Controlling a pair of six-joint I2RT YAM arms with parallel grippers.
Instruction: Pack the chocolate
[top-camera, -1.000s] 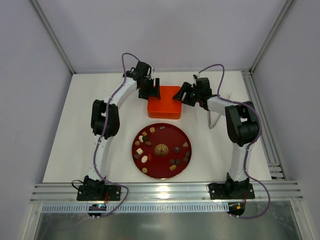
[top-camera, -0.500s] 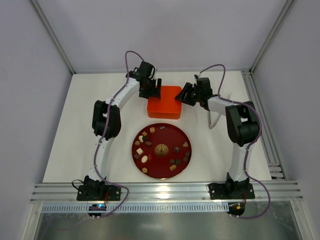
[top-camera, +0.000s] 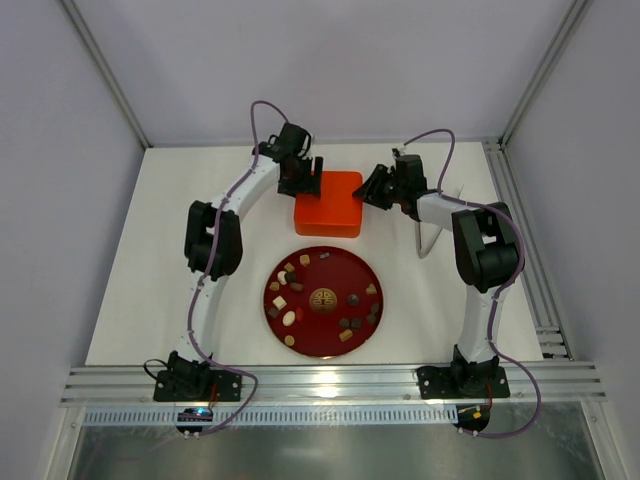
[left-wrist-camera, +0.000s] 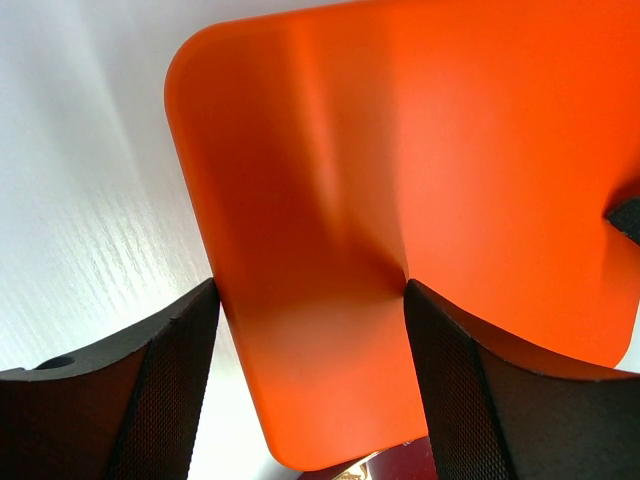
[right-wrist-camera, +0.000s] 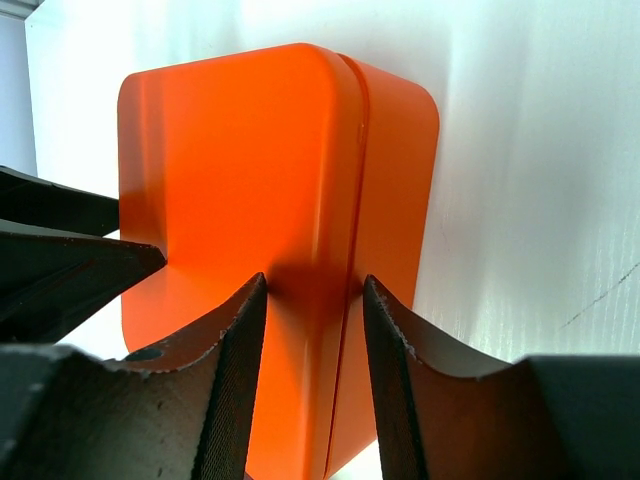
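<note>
The chocolate (top-camera: 292, 317), several small brown, tan and cream pieces, lies scattered on a dark red plate (top-camera: 310, 345) with a gold emblem (top-camera: 322, 298) in mid table. An orange closed box (top-camera: 330, 205) sits behind the plate. My left gripper (top-camera: 308, 178) clasps the box's far left edge; in the left wrist view both fingers (left-wrist-camera: 170, 400) touch the orange wall (left-wrist-camera: 300, 350). My right gripper (top-camera: 368, 190) clasps the box's right edge, with its jaws astride the lid seam (right-wrist-camera: 352, 200) and touching the box (right-wrist-camera: 230, 160).
A white curved object (top-camera: 428, 238) lies by the right arm. A metal rail (top-camera: 520, 250) runs along the table's right edge and another along the front (top-camera: 330, 385). Pale enclosure walls stand on three sides.
My left gripper has stayed in place at the box's far edge. The right gripper, box and plate stay where they were.
</note>
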